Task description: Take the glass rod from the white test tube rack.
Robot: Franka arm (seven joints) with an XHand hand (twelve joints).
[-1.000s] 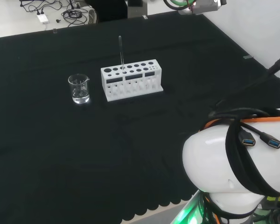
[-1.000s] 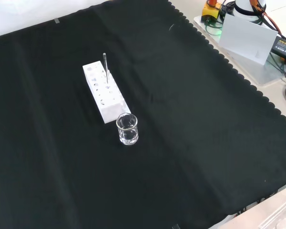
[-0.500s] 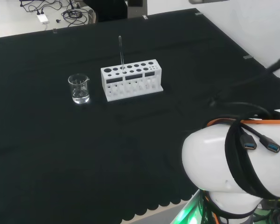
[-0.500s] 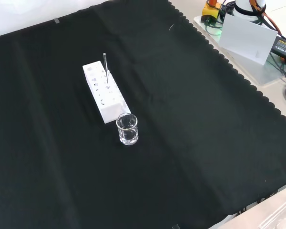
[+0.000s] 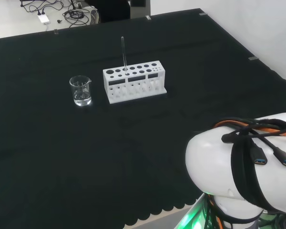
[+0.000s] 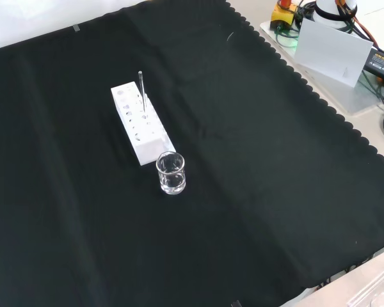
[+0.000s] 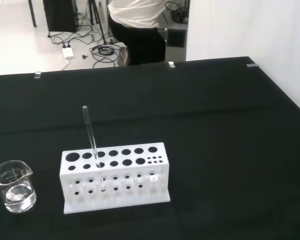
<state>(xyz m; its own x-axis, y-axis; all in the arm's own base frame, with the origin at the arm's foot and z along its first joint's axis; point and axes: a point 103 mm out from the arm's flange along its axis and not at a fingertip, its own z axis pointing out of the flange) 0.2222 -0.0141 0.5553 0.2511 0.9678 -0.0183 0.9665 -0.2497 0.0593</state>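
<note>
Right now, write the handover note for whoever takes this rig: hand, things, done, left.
Hand: its state cannot be told from these views.
Thin clear glass rod: stands nearly upright in a hole of the white plastic test tube rack, untouched.
Small clear glass beaker: stands apart from the rack's end and holds a little clear liquid.
Done: nothing yet.
Left: bring the hand to the rod, grip it and lift it out of the rack.
</note>
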